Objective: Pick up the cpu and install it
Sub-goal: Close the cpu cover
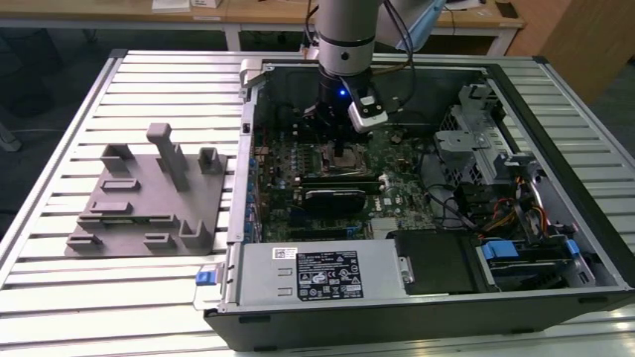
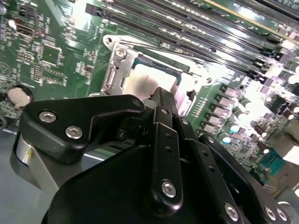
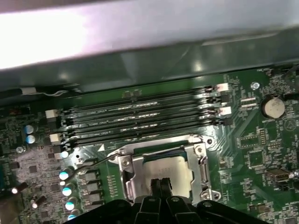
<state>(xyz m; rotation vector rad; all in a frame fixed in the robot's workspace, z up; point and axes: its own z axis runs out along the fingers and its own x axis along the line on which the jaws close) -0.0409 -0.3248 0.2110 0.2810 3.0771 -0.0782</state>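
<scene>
First wrist view: end effector (image 3: pixel 161 186) seemingly atop cpu (image 3: pixel 176 169).

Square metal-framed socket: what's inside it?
The flat silver-grey square cpu lies inside the square metal-framed socket. The black gripper covers part of it, so full seating can't be seen.

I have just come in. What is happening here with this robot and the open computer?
A robot arm reaches down into an open computer case that lies on a slatted table. Its gripper is over the processor socket on the motherboard, with its fingers drawn together and their tips right at the cpu. The cpu lies flat inside the socket's metal frame. Whether the tips actually touch it, I cannot tell.
</scene>
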